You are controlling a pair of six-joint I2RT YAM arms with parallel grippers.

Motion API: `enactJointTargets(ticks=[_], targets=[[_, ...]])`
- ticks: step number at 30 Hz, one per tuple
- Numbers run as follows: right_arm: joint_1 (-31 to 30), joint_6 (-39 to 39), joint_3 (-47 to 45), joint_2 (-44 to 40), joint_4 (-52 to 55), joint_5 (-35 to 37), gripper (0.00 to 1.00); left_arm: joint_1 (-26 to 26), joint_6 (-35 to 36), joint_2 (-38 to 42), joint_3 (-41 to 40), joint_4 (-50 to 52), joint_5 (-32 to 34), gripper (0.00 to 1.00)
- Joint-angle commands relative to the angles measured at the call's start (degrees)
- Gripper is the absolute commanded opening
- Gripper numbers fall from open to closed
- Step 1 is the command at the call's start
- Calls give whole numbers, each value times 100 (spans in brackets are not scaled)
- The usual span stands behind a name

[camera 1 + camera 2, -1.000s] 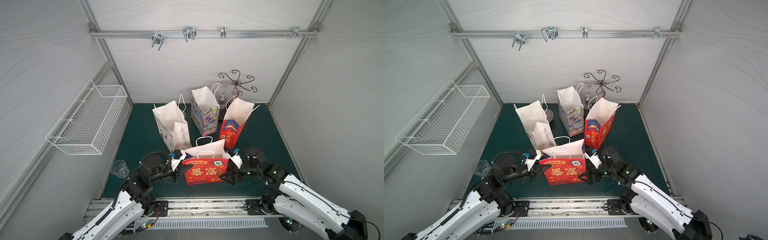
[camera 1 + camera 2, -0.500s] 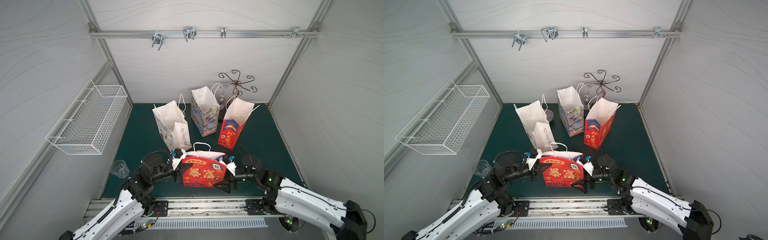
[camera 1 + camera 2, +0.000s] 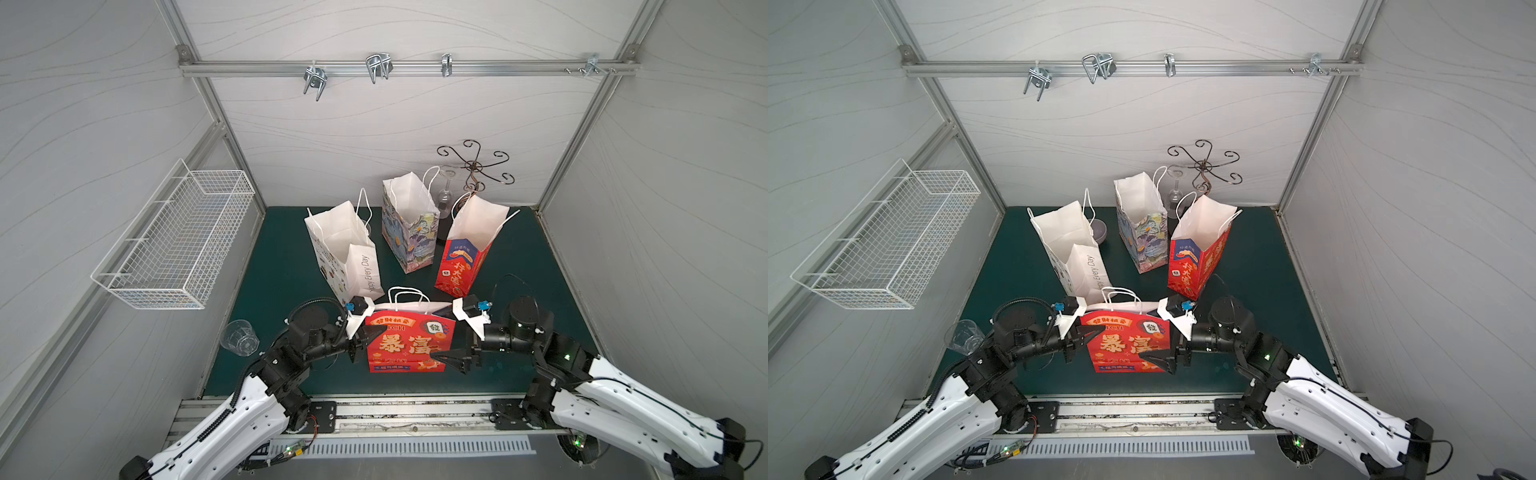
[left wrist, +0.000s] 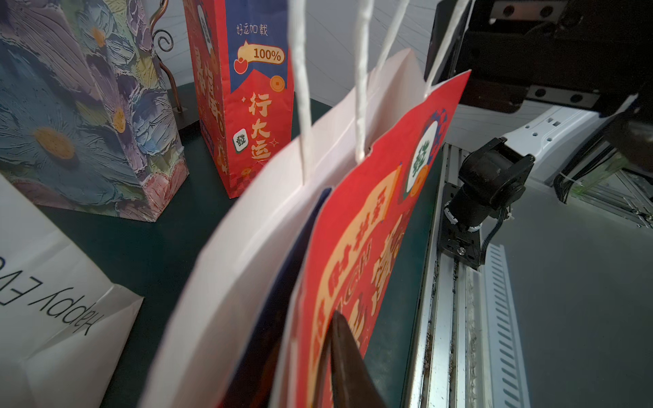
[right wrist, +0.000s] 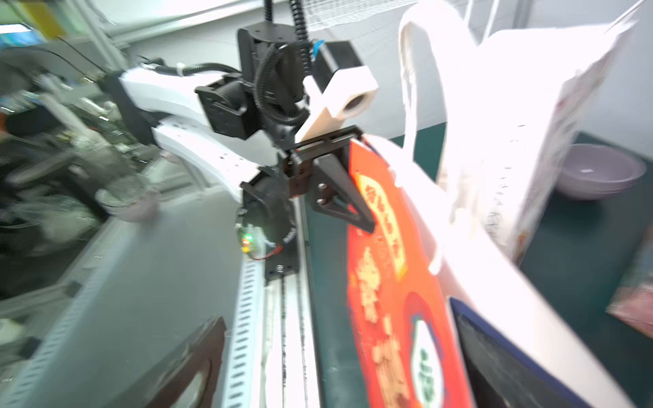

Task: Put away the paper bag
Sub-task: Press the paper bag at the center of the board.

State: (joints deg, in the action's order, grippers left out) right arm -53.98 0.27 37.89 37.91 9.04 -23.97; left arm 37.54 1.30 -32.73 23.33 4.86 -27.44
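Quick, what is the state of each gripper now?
Left gripper: shut on the left edge of the flattened red paper bag.
Right gripper: open, around the bag's right edge.

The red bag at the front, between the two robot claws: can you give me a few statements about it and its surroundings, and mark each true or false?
1. The left gripper pinches one side edge of the front red bag. True.
2. The right gripper is clamped shut. False: its jaws stand wide open around the bag's other end.
3. Three more paper bags stand behind it. True.
4. The wire basket holds a bag. False: it holds none.
5. A clear glass sits beside the left arm. True.
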Motion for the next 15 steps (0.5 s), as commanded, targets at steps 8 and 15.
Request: enactJointTargets(ticks=[8, 15], targets=[[2223, -1323, 401, -521, 1759, -1076, 99, 4, -22, 48, 14, -251, 53, 13], [2383, -1821, 219, -187, 1576, -1844, 99, 3, -34, 39, -4, -275, -16, 13]])
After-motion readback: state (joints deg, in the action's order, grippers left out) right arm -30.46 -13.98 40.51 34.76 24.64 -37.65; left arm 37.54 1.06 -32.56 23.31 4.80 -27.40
